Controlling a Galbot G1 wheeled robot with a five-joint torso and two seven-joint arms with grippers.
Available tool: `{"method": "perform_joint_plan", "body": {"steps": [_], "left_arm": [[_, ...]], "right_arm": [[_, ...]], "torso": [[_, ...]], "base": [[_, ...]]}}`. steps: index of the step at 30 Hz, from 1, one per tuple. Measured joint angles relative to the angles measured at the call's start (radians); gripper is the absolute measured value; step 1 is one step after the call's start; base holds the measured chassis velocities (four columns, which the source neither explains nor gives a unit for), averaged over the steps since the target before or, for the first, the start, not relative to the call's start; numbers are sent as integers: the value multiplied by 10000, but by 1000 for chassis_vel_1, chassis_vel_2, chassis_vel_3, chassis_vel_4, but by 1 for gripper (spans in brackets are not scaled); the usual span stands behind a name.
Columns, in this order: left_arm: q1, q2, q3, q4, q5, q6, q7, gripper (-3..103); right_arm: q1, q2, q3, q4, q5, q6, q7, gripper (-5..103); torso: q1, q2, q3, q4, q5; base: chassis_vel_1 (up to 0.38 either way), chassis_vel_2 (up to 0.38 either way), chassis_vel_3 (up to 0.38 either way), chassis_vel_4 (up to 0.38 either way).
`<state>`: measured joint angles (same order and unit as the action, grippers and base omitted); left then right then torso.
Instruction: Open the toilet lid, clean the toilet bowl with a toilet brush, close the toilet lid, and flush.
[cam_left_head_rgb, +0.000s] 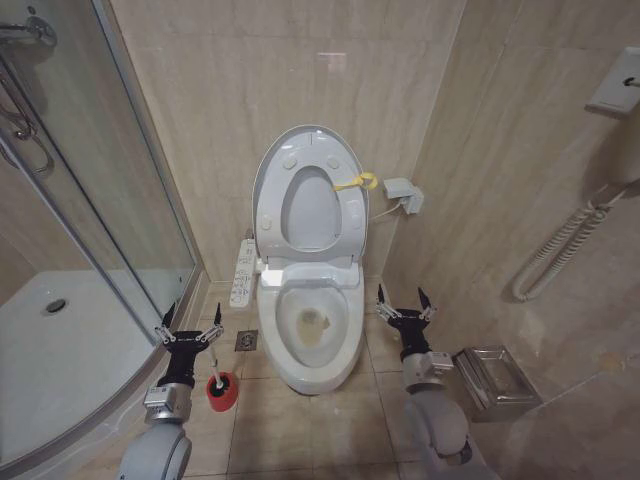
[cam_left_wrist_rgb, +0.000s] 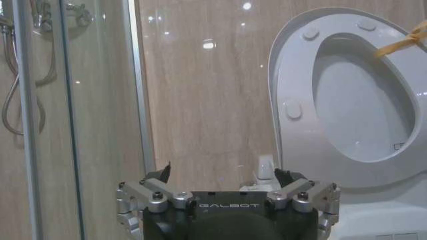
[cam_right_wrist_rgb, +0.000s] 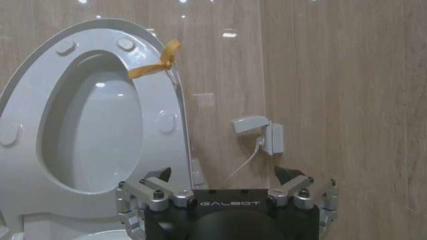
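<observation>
The toilet lid (cam_left_head_rgb: 303, 152) stands raised against the far tiled wall, with the ring seat (cam_left_head_rgb: 345, 215) also up in front of it, so the toilet bowl (cam_left_head_rgb: 315, 335) lies open in the middle of the floor. The head view shows yellowish water at the bottom of the bowl; neither wrist view looks down into it. A small yellow loop (cam_left_head_rgb: 357, 182) hangs at the right edge of the lid.

The toilet brush (cam_left_head_rgb: 220, 388) stands in its red holder cup on the floor, left of the bowl and lower than the left gripper (cam_left_head_rgb: 187, 332). That gripper hovers well above the floor, close to the shower glass (cam_left_head_rgb: 140, 200), its fingers spread apart and holding nothing. The right gripper (cam_left_head_rgb: 404, 303) hovers right of the bowl, also with its fingers spread and empty. A metal box (cam_left_head_rgb: 495, 380) is mounted on the right wall, just right of the right arm.

The head view alone shows the long white control panel (cam_left_head_rgb: 243, 272) at the left side of the bowl and the floor drain (cam_left_head_rgb: 246, 341) beside it. The right wrist view gives a clearer look at the white wall socket (cam_right_wrist_rgb: 260, 134) with its cable, right of the lid. The left wrist view shows the shower hose (cam_left_wrist_rgb: 27, 75) behind the glass.
</observation>
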<state>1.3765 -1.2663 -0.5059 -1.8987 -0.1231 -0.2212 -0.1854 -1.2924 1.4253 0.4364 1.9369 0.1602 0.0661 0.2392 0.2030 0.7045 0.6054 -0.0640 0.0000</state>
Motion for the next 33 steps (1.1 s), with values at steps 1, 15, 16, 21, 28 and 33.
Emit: {"method": "perform_joint_plan", "body": {"steps": [1,15,16,21,28,33], "left_arm": [[0,0,0,0,0,0,0,100],[0,0,0,1,0,0,0,100],[0,0,0,0,0,0,0,100],[0,0,0,0,0,0,0,100],[0,0,0,0,0,0,0,100],[0,0,0,0,0,0,0,100]], "right_arm": [[0,0,0,0,0,0,0,100],[0,0,0,0,0,0,0,100],[0,0,0,0,0,0,0,100],[0,0,0,0,0,0,0,100],[0,0,0,0,0,0,0,100],[0,0,0,0,0,0,0,100]], "torso": [[0,0,0,0,0],[0,0,0,0,0],[0,0,0,0,0],[0,0,0,0,0],[0,0,0,0,0],[0,0,0,0,0]], "base": [[0,0,0,0],[0,0,0,0],[0,0,0,0],[0,0,0,0],[0,0,0,0],[0,0,0,0]]}}
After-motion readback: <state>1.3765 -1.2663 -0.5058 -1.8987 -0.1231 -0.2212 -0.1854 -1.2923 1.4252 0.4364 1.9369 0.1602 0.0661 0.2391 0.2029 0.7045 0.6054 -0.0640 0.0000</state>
